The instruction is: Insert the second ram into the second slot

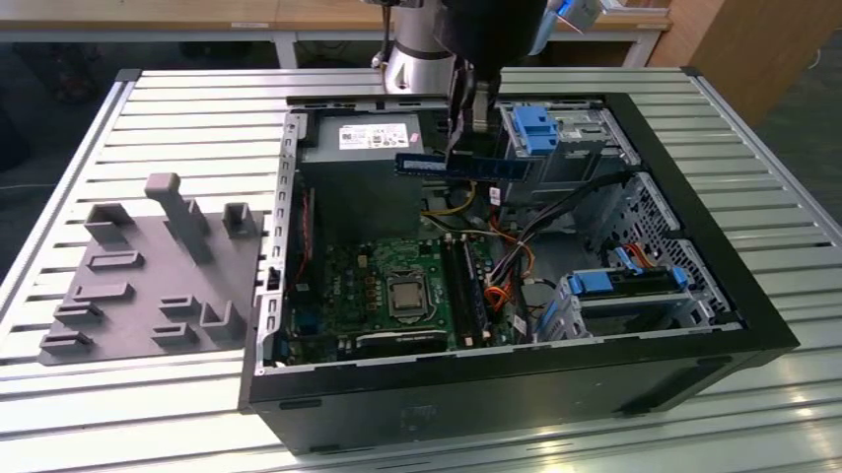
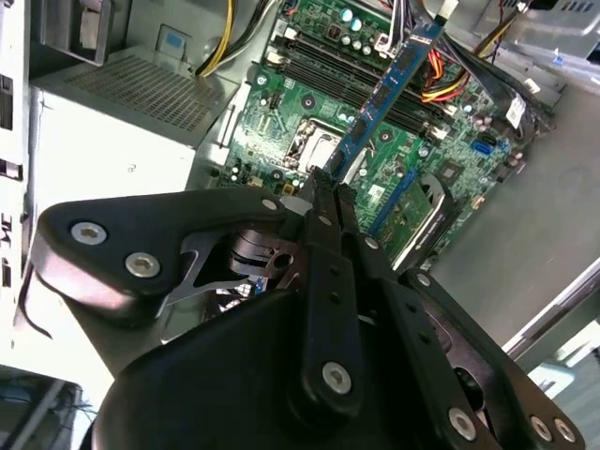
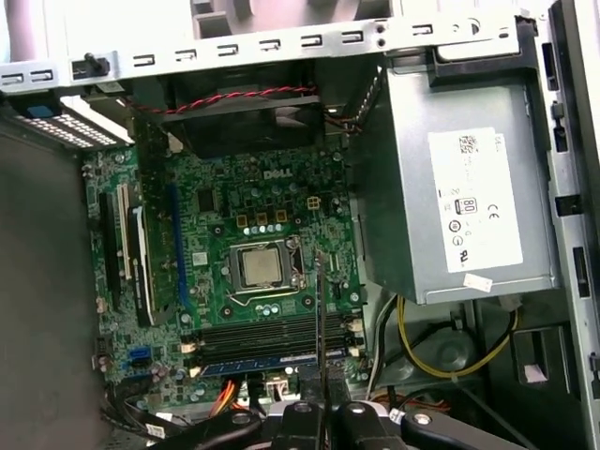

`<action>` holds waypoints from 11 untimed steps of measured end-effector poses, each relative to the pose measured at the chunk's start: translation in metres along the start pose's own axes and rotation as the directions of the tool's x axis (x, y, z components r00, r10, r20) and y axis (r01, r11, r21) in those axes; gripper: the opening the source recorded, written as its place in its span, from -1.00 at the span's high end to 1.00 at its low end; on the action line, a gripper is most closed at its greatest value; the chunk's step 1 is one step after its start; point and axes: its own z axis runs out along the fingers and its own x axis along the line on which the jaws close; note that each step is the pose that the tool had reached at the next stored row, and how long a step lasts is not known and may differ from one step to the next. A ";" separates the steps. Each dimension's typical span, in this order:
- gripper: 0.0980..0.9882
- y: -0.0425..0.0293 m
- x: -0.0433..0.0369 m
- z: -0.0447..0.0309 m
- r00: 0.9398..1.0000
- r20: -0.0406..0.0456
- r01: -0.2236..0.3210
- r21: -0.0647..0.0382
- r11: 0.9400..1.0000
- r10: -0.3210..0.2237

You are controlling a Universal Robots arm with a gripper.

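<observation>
Fingers of the claw clench the second ram along its upper edge, holding the stick in the air over the open computer case. Well below the claw lies the motherboard with its memory slots, and the stick hangs apart from them. A grey power supply sits beside the claw.

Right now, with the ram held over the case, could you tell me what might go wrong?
The gripper pinches the ram at one small spot, so it may tilt when pressed. The slots lie close together, so it could meet the wrong one. Cables beside the slots' end might snag it.
</observation>
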 end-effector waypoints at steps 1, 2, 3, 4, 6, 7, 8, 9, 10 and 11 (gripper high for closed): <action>0.92 0.0000 0.0000 0.0000 1.000 0.000 -0.008 0.000 1.000 0.008; 0.92 0.0000 0.0001 0.0000 1.000 0.001 -0.015 0.000 1.000 0.015; 0.92 0.0000 0.0001 0.0000 1.000 0.001 -0.023 0.000 1.000 0.023; 0.92 0.0000 0.0001 0.0000 1.000 0.001 -0.029 0.000 1.000 0.029; 0.92 0.0000 0.0001 0.0000 0.999 0.002 -0.040 0.001 0.999 0.040; 0.92 0.0000 0.0001 0.0000 0.999 0.002 -0.046 0.001 0.999 0.046; 0.92 0.0000 0.0001 0.0000 0.999 0.002 -0.051 0.001 0.999 0.051; 0.92 0.0000 0.0001 0.0000 0.998 0.002 -0.056 0.001 0.998 0.056; 0.92 0.0000 0.0001 0.0000 0.998 0.002 -0.062 0.001 0.998 0.062; 0.92 0.0000 0.0001 0.0000 0.998 0.002 -0.067 0.001 0.998 0.067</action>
